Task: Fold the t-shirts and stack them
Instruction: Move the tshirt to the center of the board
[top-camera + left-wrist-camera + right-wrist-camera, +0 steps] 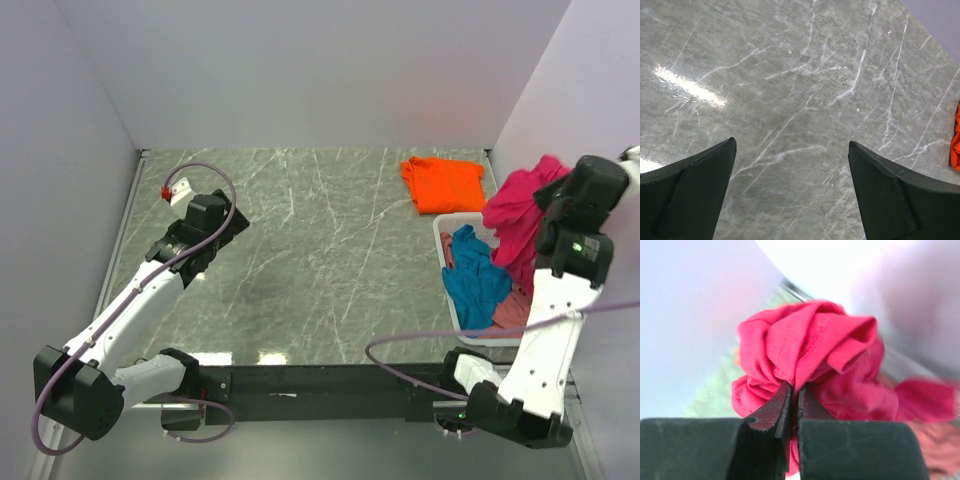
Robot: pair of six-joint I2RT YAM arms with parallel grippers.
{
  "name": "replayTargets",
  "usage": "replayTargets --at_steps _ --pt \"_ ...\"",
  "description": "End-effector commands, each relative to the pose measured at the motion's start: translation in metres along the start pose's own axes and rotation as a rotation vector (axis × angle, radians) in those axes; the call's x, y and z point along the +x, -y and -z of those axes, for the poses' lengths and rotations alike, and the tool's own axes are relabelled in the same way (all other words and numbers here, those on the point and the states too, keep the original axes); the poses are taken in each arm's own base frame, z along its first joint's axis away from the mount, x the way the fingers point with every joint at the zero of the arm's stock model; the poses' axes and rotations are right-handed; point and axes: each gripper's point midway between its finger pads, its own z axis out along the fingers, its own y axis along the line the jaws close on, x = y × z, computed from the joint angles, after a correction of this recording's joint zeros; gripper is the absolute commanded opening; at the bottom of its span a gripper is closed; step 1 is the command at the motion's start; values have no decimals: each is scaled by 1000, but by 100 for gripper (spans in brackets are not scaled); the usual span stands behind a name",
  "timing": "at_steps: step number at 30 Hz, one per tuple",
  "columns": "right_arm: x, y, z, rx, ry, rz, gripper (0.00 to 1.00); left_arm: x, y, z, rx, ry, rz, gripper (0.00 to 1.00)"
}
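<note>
Crimson-magenta t-shirt (518, 212) hangs bunched over the white basket (441, 236) at the right edge of the desk (320, 250), clamped in the right arm's jaws, while a teal t-shirt (476, 276) lies in the basket, an orange t-shirt (443, 184) lies flat beyond it, and the left arm's jaws stand wide apart above the desk.

We see a grey marble table (300, 240) from above. An orange t-shirt (443, 183) lies folded at 1 o'clock. A white basket (441, 236) sits at 3 o'clock, with the teal t-shirt (475, 275) and pink t-shirt (512, 312) heaped in it. The crimson t-shirt (518, 212) hangs bunched above the basket, against the right arm (558, 300) wrist end. The left arm (150, 280) reaches toward 10 o'clock, over the marble.
</note>
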Motion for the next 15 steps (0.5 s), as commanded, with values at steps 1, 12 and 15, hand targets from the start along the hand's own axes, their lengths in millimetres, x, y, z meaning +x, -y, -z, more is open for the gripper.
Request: replayTargets --at_steps 1,12,15 --pt "-48 -35 54 -188 99 15 0 -15 17 11 81 33 21 99" --pt "-75 -188 152 -779 38 177 0 -17 16 16 82 35 40 99" --pt "-25 -248 173 -991 -103 256 0 -18 10 19 52 37 64 99"
